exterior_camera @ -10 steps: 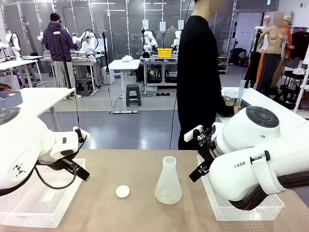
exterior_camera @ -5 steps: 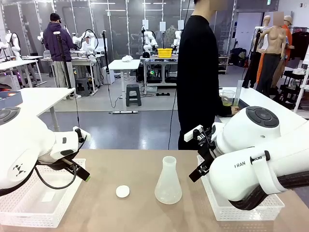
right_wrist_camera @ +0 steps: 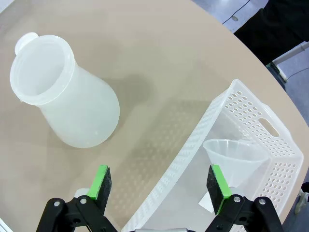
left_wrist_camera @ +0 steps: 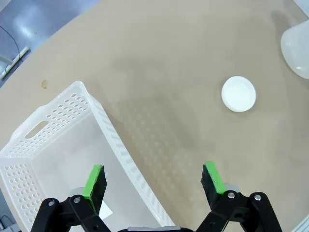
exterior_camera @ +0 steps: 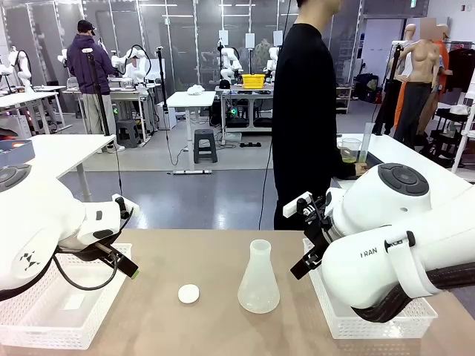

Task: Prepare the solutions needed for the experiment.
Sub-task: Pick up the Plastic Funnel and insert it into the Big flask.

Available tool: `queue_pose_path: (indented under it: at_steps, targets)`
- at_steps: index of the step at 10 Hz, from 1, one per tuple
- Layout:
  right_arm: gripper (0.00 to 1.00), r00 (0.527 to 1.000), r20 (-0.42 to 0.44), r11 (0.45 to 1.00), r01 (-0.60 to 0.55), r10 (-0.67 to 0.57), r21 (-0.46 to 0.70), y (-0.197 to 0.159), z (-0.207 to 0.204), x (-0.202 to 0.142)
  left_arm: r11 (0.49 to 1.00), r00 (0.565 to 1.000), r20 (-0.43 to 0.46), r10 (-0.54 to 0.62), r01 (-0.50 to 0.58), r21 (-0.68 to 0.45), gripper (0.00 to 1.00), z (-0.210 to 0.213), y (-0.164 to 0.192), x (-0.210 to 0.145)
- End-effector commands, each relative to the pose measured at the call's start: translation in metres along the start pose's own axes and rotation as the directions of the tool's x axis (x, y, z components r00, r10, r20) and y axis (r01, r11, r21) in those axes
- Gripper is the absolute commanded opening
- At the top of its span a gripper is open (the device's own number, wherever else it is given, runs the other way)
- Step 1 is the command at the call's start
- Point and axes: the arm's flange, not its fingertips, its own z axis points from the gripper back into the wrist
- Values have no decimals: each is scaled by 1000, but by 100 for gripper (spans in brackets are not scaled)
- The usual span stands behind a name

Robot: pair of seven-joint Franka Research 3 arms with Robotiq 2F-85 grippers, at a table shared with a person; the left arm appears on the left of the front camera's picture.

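The likeliest trouble is lying in the pour. The yellow-green solution point(exterior_camera: 349, 156) is sitting as a shallow layer in a beaker point(exterior_camera: 350, 147) at the far-right side table, by the person point(exterior_camera: 304, 126) in black. Whether it is being held or standing there I cannot tell. It is well apart from the frosted conical flask point(exterior_camera: 259, 278), which is standing upright and apparently empty near the middle of the shared table point(exterior_camera: 208, 252). The flask's neck is narrowing sharply and the funnel point(right_wrist_camera: 235, 157) is sitting in the right basket point(right_wrist_camera: 241, 96) rather than on the flask, so liquid tipped straight in is probably going to splash over the rim. The flask is looking light, so a finger brushing its neck may be enough to topple it onto the white disc point(exterior_camera: 188, 294) lying just to its left. A descent toward the funnel is also risking a finger catching the basket's perforated wall. The right gripper point(right_wrist_camera: 159, 182) is hanging with its jaws spread wide, gripping nothing and touching nothing, one green pad over the table beside the flask and the other over the basket. The left gripper point(left_wrist_camera: 153, 180) is likewise gaping fully and empty, straddling the wall of the left basket point(left_wrist_camera: 58, 145).
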Motion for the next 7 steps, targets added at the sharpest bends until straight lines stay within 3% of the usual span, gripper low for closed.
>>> queue_pose_path:
  at_steps: [1,3,5,7]
  targets:
    - [100,1000,0,1000,2,-2,0,0,0,0,1000,1000,0,0,0,0,100,0,0,0]
    - [100,1000,0,1000,0,0,0,0,0,0,1000,1000,0,0,0,0,100,0,0,0]
    - [100,978,-1,977,206,-207,59,-10,30,3,993,996,2,84,-83,-79,100,17,-3,7]
    - [100,968,22,962,245,-249,124,-10,54,4,987,991,-7,132,-132,-88,100,36,-10,7]
